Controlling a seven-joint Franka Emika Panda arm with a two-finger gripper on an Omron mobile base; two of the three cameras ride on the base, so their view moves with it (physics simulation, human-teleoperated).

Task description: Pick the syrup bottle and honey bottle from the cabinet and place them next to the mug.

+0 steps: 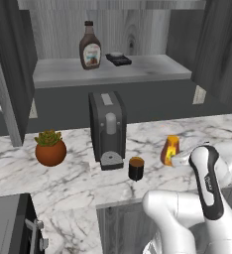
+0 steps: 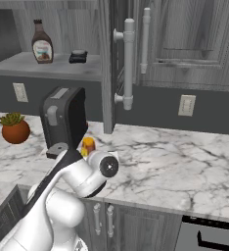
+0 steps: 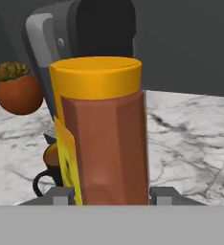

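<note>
Here one honey bottle [image 3: 104, 134] sits clamped in the tool [image 3: 106, 197]; one syrup bottle [image 1: 90, 46] shelved.

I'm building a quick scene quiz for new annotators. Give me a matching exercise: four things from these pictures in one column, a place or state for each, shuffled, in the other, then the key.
Things:
1. syrup bottle
2. honey bottle
3. mug
4. plant pot

Places or states:
A. on the counter in front of the coffee machine
B. between the gripper fingers
C. on the cabinet shelf
D. on the counter, left of the coffee machine in the left base view

Pairs: 1-C, 2-B, 3-A, 4-D
</note>
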